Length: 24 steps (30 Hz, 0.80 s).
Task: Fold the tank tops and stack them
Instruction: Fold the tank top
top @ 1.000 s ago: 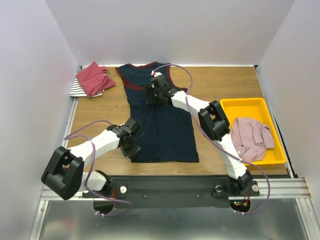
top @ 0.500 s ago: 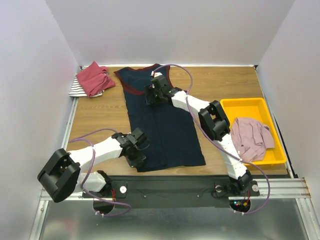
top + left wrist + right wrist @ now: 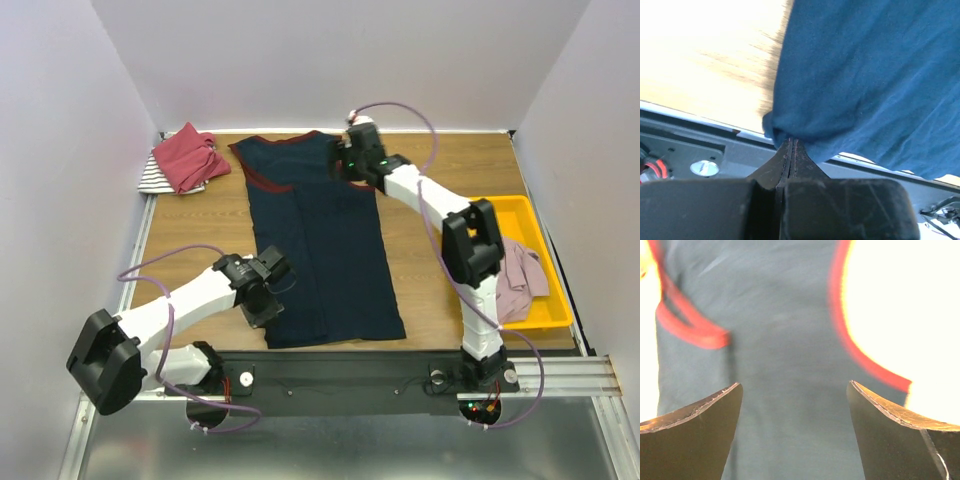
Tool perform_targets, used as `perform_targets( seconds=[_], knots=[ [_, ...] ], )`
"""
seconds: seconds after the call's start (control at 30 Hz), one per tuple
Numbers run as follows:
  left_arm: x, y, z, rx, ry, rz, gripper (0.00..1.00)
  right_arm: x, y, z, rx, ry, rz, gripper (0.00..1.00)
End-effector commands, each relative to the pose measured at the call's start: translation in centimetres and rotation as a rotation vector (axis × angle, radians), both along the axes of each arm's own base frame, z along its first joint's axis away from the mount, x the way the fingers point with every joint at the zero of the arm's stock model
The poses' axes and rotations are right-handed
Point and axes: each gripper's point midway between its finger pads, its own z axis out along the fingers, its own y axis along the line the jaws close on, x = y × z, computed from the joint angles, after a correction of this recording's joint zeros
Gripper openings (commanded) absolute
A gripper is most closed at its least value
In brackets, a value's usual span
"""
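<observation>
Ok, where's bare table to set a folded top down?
Bare wood lies left of the navy tank top, between the red top and the left arm. A narrower strip runs between it and the yellow tray, under the right arm. The pink top crowds the tray.

The top view looks down from behind the arms across the whole counter (image 3: 200, 230). Both wrist views sit close on the navy tank top (image 3: 320, 250), the left at its near hem, the right over its far straps.
</observation>
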Motion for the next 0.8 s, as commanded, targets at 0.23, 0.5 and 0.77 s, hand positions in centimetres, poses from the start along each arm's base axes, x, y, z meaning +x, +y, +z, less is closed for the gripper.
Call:
perform_targets(
  seconds=[0.23, 0.5, 0.77],
  knots=[
    [6.3, -3.9, 7.5, -0.073, -0.233, -0.089, 0.0, 1.6, -10.9, -1.1, 0.034, 0.071, -0.149, 0.91],
    [9.7, -16.9, 7.5, -0.264, -0.39, -0.365, 0.14, 2.3, -10.8, -3.7, 0.058, 0.126, -0.097, 0.75],
    [9.5, -29.3, 7.0, -0.309, -0.502, -0.573, 0.42, 2.7, -11.3, -6.1, 0.062, 0.171, -0.111, 0.64]
  ],
)
